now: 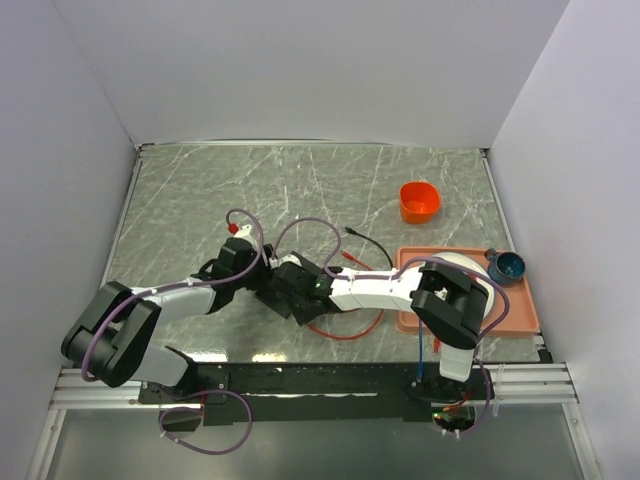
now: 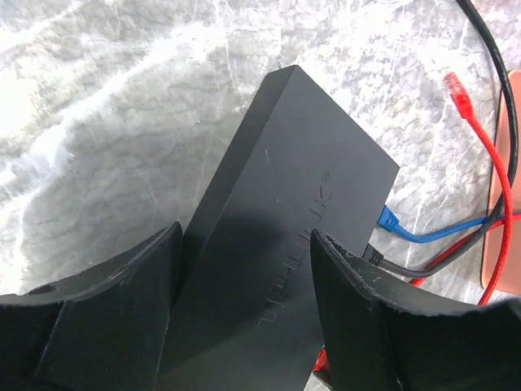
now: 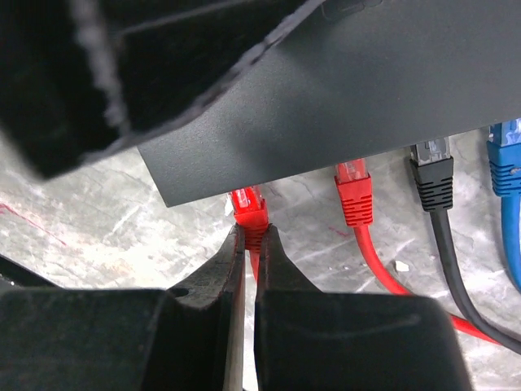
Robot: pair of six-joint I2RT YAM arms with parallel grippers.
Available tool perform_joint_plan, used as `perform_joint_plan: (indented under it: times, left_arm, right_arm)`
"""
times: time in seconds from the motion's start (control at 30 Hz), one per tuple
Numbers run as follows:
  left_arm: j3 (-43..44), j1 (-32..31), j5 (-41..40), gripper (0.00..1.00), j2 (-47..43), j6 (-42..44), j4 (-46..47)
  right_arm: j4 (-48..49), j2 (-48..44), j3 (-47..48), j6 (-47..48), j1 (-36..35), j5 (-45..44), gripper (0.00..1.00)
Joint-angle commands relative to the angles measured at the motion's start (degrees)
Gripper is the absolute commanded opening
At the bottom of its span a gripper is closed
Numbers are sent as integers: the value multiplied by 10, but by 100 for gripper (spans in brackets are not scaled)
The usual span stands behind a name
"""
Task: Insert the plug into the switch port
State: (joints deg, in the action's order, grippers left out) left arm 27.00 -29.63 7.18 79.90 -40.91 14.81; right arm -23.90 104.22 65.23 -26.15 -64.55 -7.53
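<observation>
The plug [image 3: 249, 213], pinched tight in the right gripper [image 3: 251, 244], sits just ahead at the switch [image 3: 342, 106] edge — misalignment could jam it; the left gripper [image 2: 244, 269] straddles the box, contact unclear.

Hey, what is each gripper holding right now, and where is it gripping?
The right gripper pinches the red plug just behind its tip, at the switch's port edge. The left gripper straddles the switch body; contact cannot be told.
</observation>
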Motion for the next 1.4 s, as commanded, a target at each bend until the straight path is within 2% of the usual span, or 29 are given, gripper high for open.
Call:
perform_joint_plan:
  times: [0.0,0.23,0.4,0.67,0.93,1.37]
  left_arm:
    - [-27,-58,107,68,-8,-66,-51]
    - [-33,-81,115,67,2,-88,-26]
    - [-41,-94,116,67,10,-114,-10]
    - [-60,-107,100,64,-20,-154,-6]
    - [-63,-127,89,64,-26,-171,-4]
    - [-38,-184,42,64,-36,-185,-34]
  right_arm:
    - [73,-17,27,-16,31,-58,0]
    - [69,-11,37,-21,36,-63,0]
    - [102,-10,23,-35,37,-74,0]
    - [142,-24,-5,-59,45,-101,0]
    - [237,-81,-64,-47,48,-108,0]
    - [192,-39,2,-19,57,-39,0]
